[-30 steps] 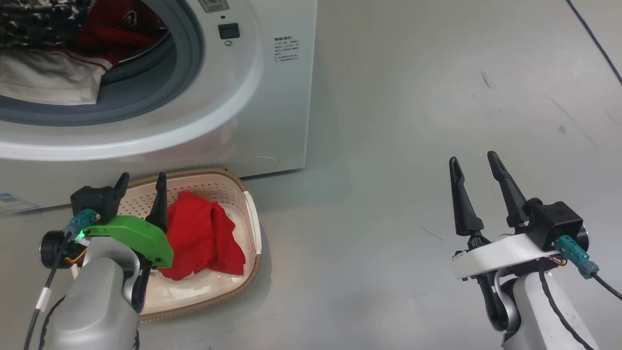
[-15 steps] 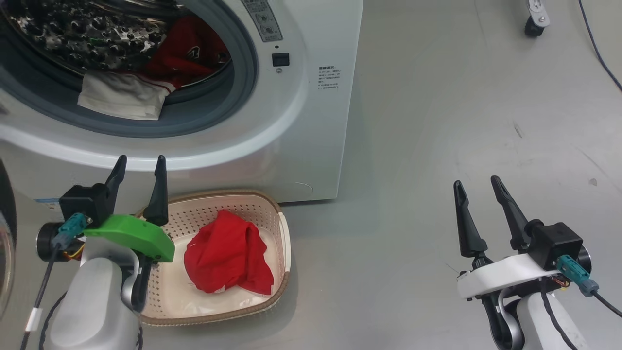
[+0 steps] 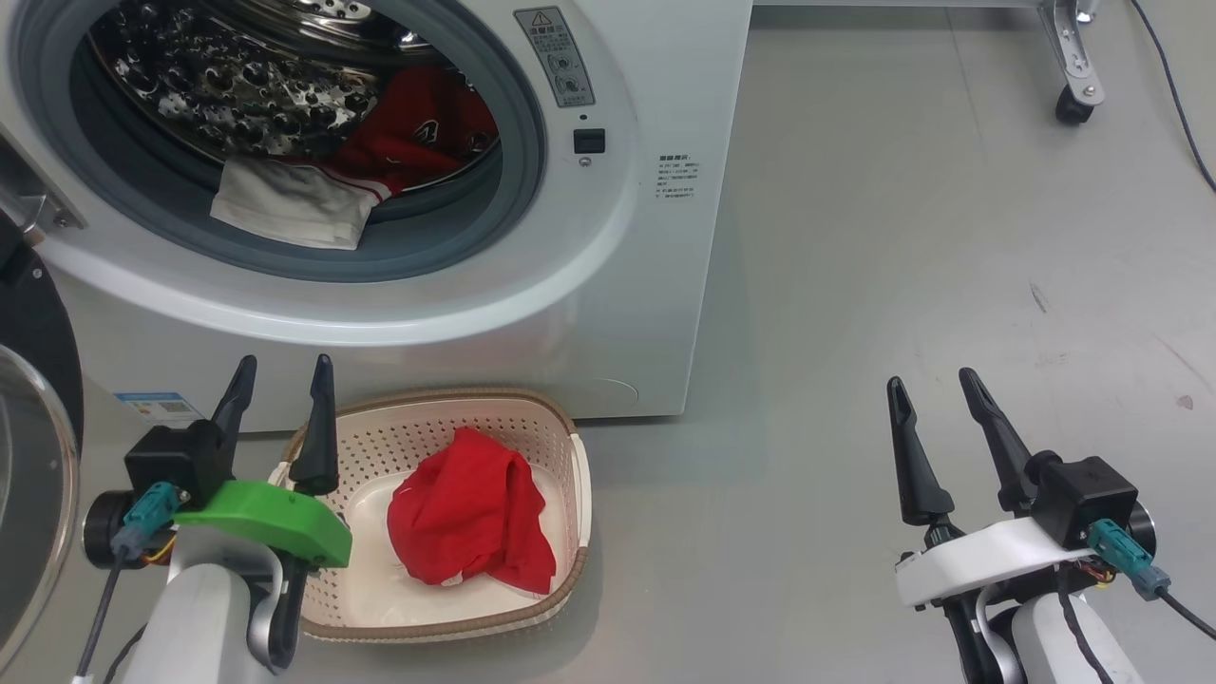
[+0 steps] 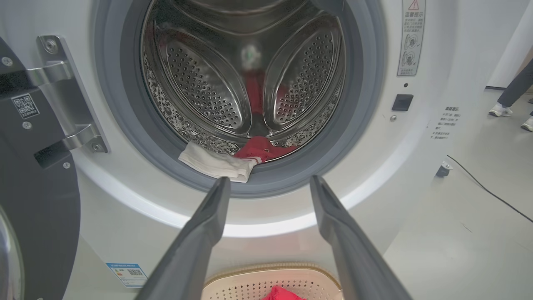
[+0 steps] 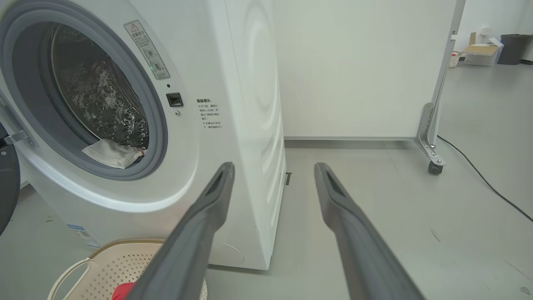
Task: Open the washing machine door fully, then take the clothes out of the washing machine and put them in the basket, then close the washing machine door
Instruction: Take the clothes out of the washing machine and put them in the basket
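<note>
The washing machine door point(image 3: 33, 380) is seen swung open at the robot's left, its black rim and clear glass cut off by the edge of the head view, and its metal hinge point(image 4: 66, 100) is shown bolted beside the opening in the left wrist view. The washing machine point(image 3: 646, 285) is stood on the grey floor point(image 3: 902, 237), with the steel drum point(image 3: 209, 85) laid bare inside the grey gasket point(image 3: 456, 237). A white garment point(image 3: 290, 204) with thin red stripes is draped over the lower lip of the opening, partly on the gasket, and red fabric point(image 3: 418, 133) is piled just behind it in the drum, touching it. The basket point(image 3: 579, 484) is set on the floor just in front of the machine, below the opening and near the blue label point(image 3: 157, 406); a crumpled red garment point(image 3: 470, 518) is lying inside it. The left gripper point(image 3: 285, 366) is held over the basket's left end, its fingers pointed towards the machine front and spread wide, with nothing between them. The right gripper point(image 3: 931, 380) is held well apart from the basket, over bare floor on the robot's right, its fingers likewise spread wide and empty. A dark cable point(image 3: 1173, 85) is trailed across the floor at the far right, next to a caster point(image 3: 1073, 104) on a metal leg. In the left wrist view, a person's shoes point(image 4: 499, 110) are glimpsed beyond the machine's right side.
</note>
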Controlling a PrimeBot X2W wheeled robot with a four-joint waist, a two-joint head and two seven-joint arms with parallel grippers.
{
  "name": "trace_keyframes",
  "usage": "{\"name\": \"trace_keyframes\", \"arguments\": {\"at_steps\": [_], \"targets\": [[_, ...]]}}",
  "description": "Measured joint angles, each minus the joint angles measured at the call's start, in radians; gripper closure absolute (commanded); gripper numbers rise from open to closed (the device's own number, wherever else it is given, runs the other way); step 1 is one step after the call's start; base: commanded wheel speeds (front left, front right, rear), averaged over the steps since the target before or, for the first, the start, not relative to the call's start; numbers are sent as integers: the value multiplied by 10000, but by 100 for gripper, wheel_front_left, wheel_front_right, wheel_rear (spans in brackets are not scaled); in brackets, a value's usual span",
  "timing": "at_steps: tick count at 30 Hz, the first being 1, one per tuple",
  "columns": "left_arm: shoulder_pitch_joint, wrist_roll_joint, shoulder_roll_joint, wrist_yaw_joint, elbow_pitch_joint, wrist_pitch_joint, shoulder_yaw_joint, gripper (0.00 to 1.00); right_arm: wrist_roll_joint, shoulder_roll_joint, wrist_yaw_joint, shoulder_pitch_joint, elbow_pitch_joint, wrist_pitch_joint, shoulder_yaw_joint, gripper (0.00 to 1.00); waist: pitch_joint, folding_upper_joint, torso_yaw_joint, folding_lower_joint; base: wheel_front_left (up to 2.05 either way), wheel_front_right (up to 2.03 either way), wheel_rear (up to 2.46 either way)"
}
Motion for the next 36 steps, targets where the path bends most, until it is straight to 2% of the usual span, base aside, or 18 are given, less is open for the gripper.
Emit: {"name": "trace_keyframes", "arguments": {"at_steps": [12, 36], "targets": [[539, 104, -119, 2, -738, 2, 15, 0, -4, 2, 38, 37, -67, 0, 29, 0, -26, 0, 26, 0, 0, 0, 0], [1156, 267, -174, 2, -1273, 2, -73, 0, -102, 4, 96, 185, -73, 0, 82, 0, -35, 0, -24, 0, 0, 0, 0]]}}
